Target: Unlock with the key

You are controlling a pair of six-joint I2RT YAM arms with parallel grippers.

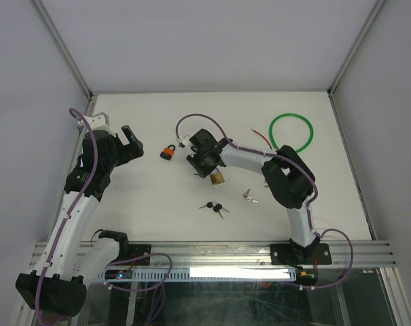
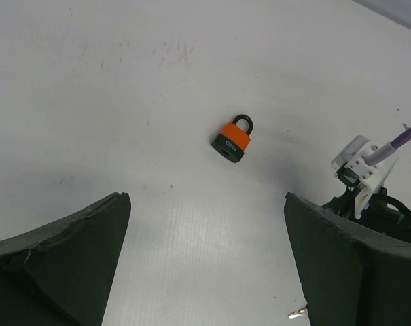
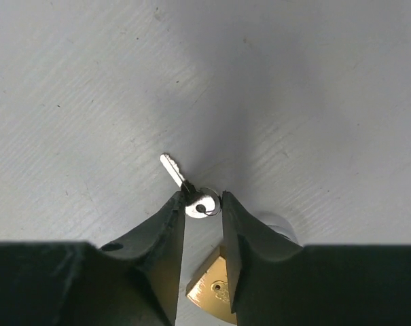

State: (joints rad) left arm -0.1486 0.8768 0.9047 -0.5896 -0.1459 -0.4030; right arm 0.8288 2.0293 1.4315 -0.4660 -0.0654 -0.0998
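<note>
My right gripper (image 3: 202, 201) is closing on the round head of a small silver key (image 3: 189, 192), whose blade sticks out up and to the left above the white table. A brass padlock (image 3: 215, 295) lies just below the fingers; in the top view it (image 1: 218, 178) sits next to the right gripper (image 1: 200, 163). An orange-and-black padlock (image 1: 168, 152) lies between the two arms and shows in the left wrist view (image 2: 233, 140). My left gripper (image 1: 132, 141) is open and empty, to the left of the orange padlock (image 2: 205, 200).
Black-headed keys (image 1: 214, 207) and a silver key bunch (image 1: 249, 197) lie nearer the front. A green ring (image 1: 291, 132) and a red wire (image 1: 261, 138) lie at the back right. The right arm's wrist (image 2: 363, 170) shows in the left wrist view.
</note>
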